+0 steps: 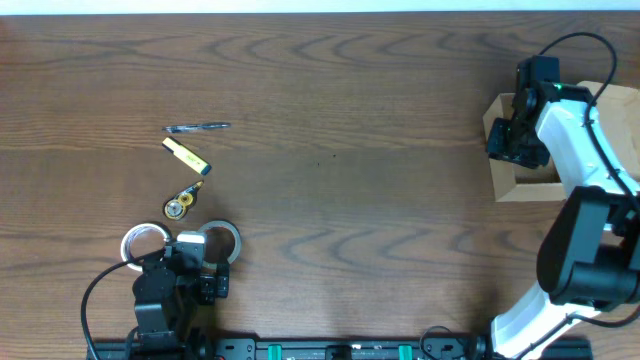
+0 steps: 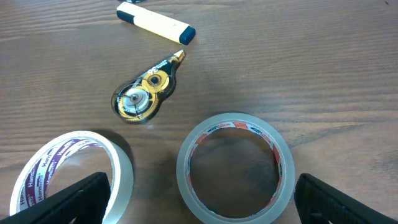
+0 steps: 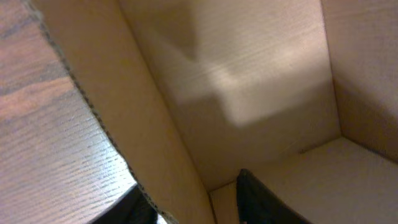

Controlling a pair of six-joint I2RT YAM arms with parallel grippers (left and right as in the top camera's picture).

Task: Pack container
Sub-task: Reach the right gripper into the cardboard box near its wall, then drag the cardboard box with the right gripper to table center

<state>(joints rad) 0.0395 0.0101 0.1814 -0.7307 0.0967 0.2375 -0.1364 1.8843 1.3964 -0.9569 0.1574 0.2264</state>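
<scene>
Cardboard fills the right wrist view: the container (image 3: 267,74) stands open-topped, its inside bare as far as this view reaches. The right claw (image 3: 196,208) straddles the side wall, one dark finger down inside, the other just showing outside above the worktop (image 3: 43,124). Do those fingers actually pinch the wall? I cannot tell, because the contact is cut off at the bottom edge. My read is that a hold on that wall would steady the box or let it be dragged. From overhead it sits far out at the right end, well apart from everything that might go in.

Over to the other arm: the left claw (image 2: 199,208) hangs low, fingers spread wide, gripping nothing. Just ahead of it, lined up between the fingertips, a clear tape roll (image 2: 231,123) lies flat. Beside that, off to the claw's left, is a white tape roll (image 2: 74,142) with purple lettering, near the clear one but not touching it. Beyond the rolls lies a correction tape dispenser (image 2: 142,92), then a yellow highlighter (image 2: 155,22), and farthest out a pen (image 1: 198,127). That wide spread looks made for the clear roll's width, and I judge a grab is being set up. Nothing appears packed yet.
</scene>
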